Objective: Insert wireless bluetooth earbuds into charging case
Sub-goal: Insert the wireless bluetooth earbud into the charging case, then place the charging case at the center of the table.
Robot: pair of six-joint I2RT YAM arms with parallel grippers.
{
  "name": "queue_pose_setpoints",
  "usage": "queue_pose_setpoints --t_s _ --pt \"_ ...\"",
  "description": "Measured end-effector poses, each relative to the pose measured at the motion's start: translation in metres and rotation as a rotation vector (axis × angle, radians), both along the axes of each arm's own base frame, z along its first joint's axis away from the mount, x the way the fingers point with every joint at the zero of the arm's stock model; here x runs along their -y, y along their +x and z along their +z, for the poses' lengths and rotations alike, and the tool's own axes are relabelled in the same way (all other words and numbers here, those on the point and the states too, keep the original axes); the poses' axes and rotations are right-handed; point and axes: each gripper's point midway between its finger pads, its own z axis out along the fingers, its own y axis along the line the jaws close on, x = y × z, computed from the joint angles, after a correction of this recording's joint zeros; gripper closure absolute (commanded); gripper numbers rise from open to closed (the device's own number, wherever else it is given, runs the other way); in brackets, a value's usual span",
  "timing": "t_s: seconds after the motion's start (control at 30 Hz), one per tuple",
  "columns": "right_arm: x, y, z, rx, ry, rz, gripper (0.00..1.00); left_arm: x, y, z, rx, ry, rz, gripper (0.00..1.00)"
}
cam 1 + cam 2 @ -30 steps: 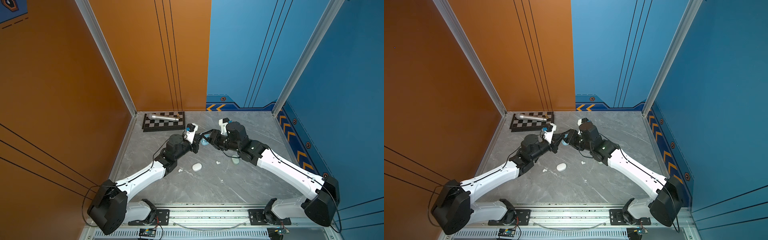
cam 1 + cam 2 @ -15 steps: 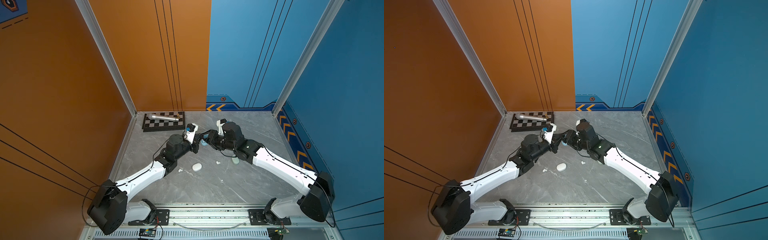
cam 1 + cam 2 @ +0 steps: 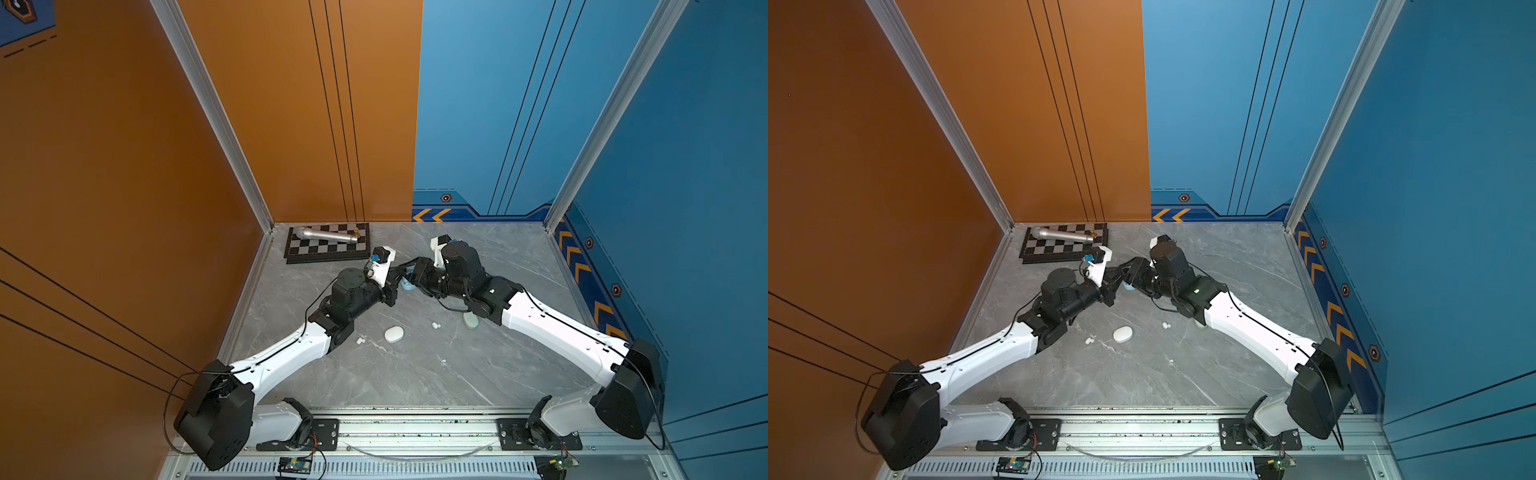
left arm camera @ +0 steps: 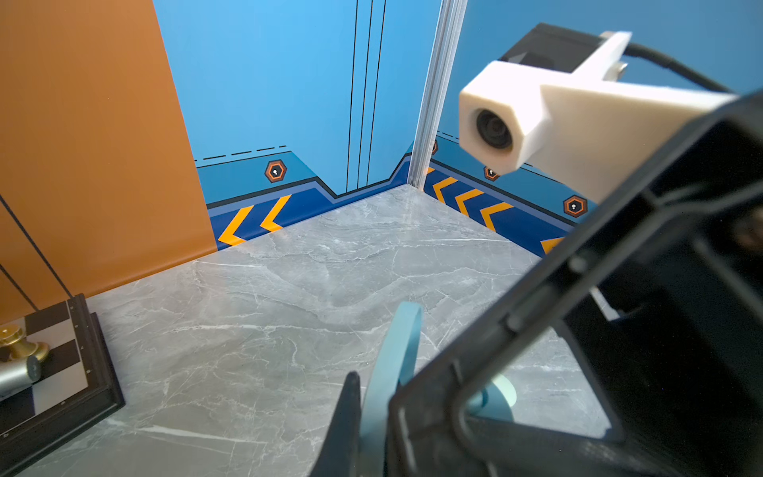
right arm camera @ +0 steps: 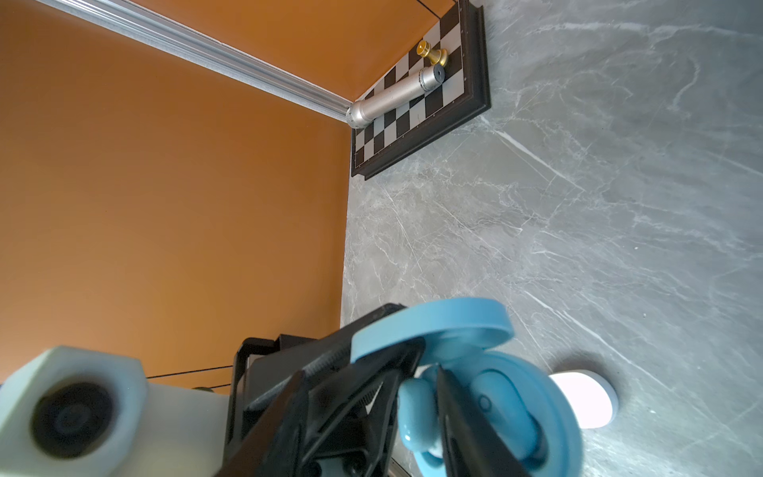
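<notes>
The pale blue charging case [image 5: 549, 417] is held open in the air above the grey table. In both top views the case [image 3: 408, 286] [image 3: 1128, 286] shows small between the two grippers. My left gripper [image 4: 371, 392] [image 3: 399, 277] is shut on its raised lid [image 5: 429, 326] [image 4: 398, 351]. One blue earbud [image 5: 495, 398] sits in the case. A second blue earbud [image 5: 417, 413] stands half in its slot, against the inner side of one finger [image 5: 454, 413] of my right gripper [image 5: 371, 371] [image 3: 411, 269]. That gripper's jaws stand apart. Two white earbuds [image 3: 435, 325] [image 3: 360, 340] lie loose.
A shut white case [image 3: 394, 334] lies mid-table. A mint case [image 3: 471, 320] is partly under my right arm. A chessboard [image 3: 328, 248] with a silver microphone [image 3: 328, 235] and a gold piece fills the back left corner. A white speck [image 3: 444, 361] lies nearer the front.
My right arm has shifted slightly left, closer to the left gripper and the case. The left arm and its hold on the lid have not changed.
</notes>
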Motion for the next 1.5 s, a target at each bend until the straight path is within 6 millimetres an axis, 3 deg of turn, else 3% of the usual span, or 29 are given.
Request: queue_pose_setpoints --t_s 0.23,0.43,0.53,0.67,0.77,0.9,1.03,1.13,1.23,1.37,1.5 --pt "0.014 0.006 0.024 0.087 -0.036 0.006 0.46 -0.002 0.0 0.002 0.005 -0.003 0.002 1.0" --pt "0.038 0.008 0.075 0.206 0.003 0.003 0.46 -0.001 -0.001 0.002 0.007 -0.001 -0.005 1.0" --pt "0.067 0.009 0.096 0.252 0.009 -0.042 0.46 0.005 -0.002 0.001 0.014 0.012 -0.031 1.0" --pt "0.131 0.013 0.108 0.28 -0.023 -0.179 0.45 0.029 -0.003 -0.003 0.025 0.044 -0.093 1.0" --pt "0.18 0.015 0.086 0.236 -0.092 -0.29 0.45 0.059 -0.01 -0.013 0.028 0.079 -0.168 1.0" --pt "0.235 0.013 0.024 0.091 -0.186 -0.418 0.46 0.108 -0.035 -0.037 0.026 0.141 -0.303 1.0" --pt "0.271 0.005 -0.028 -0.051 -0.243 -0.5 0.46 0.146 -0.068 -0.072 0.002 0.206 -0.418 1.0" --pt "0.275 -0.001 -0.046 -0.099 -0.253 -0.503 0.46 0.16 -0.082 -0.102 -0.029 0.256 -0.464 1.0" --pt "0.274 -0.004 -0.055 -0.12 -0.257 -0.487 0.46 0.16 -0.078 -0.12 -0.048 0.291 -0.449 1.0" --pt "0.271 -0.009 -0.069 -0.153 -0.258 -0.469 0.46 0.151 -0.055 -0.13 -0.055 0.298 -0.384 1.0" --pt "0.264 -0.007 -0.076 -0.166 -0.257 -0.436 0.46 0.143 -0.016 -0.14 -0.08 0.286 -0.307 1.0"
